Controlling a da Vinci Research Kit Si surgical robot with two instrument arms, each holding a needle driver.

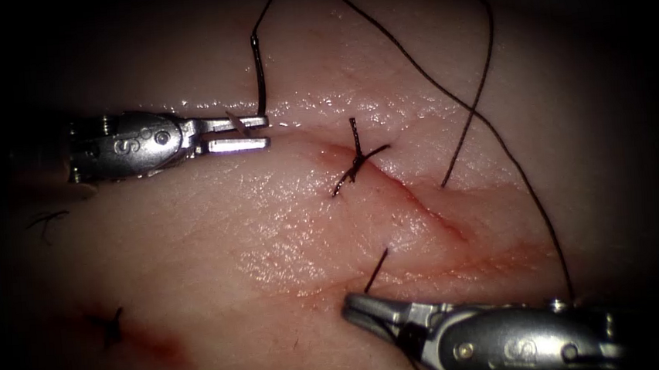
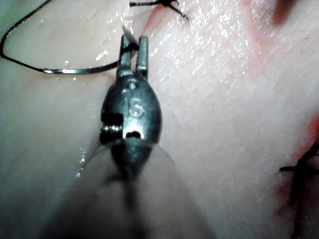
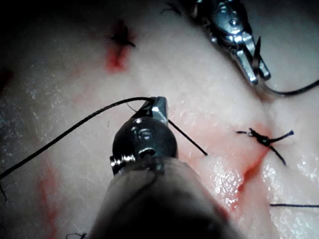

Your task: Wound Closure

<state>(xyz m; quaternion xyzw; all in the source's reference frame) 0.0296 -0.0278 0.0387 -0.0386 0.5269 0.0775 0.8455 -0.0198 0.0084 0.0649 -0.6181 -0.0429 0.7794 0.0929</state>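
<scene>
**Needle at the left tool, thread at the right**

The tissue (image 1: 271, 235) is pale, glistening pork with a slanting reddish cut (image 1: 416, 202) running from the middle towards the right; one dark knotted stitch (image 1: 357, 160) crosses its far end, with short cut tails sticking out; red fluid (image 1: 163, 345) stains the near left around another small knot. The left end effector (image 1: 252, 133), left of the cut, pinches the dark curved needle (image 1: 259, 74) near one end, the jaws close together; the needle rises clear of the tissue. The thread (image 1: 414, 63) loops from the needle's far end across to the right; the right end effector (image 1: 365, 308), near the cut's near side, is pressed together on the thread.
</scene>
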